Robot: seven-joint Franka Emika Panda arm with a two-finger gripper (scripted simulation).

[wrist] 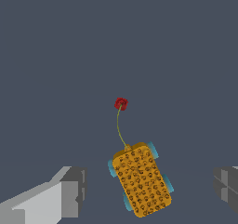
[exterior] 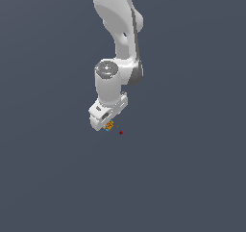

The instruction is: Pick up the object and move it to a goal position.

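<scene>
Here, in the wrist view, the gripper stands spread wide: one grey finger shows at one edge of the picture and the other finger at the opposite edge, with a broad gap of bare floor between them. Neither pad touches anything, and the jaws hold nothing.

In that gap lies the object, an orange block with a bumpy, dotted top and teal rounds peeking out along both long sides. It sits tilted, its long axis running roughly from 5 o'clock to 11 o'clock, nearer the middle of the gap than either finger, and clear of both. From its far end a thin yellow-green line curves away toward 12 o'clock and ends in a small dark-red knob lying beyond the block on the plain dark grey floor.

In the exterior view the white arm comes down from the top of the picture and its hand hangs low, angled toward 7 o'clock. The object appears as a tiny orange speck just at the hand's lower edge, and the end of its string is a red dot near it, at about 4 o'clock from the speck. The fingers themselves are too small to make out there.
</scene>
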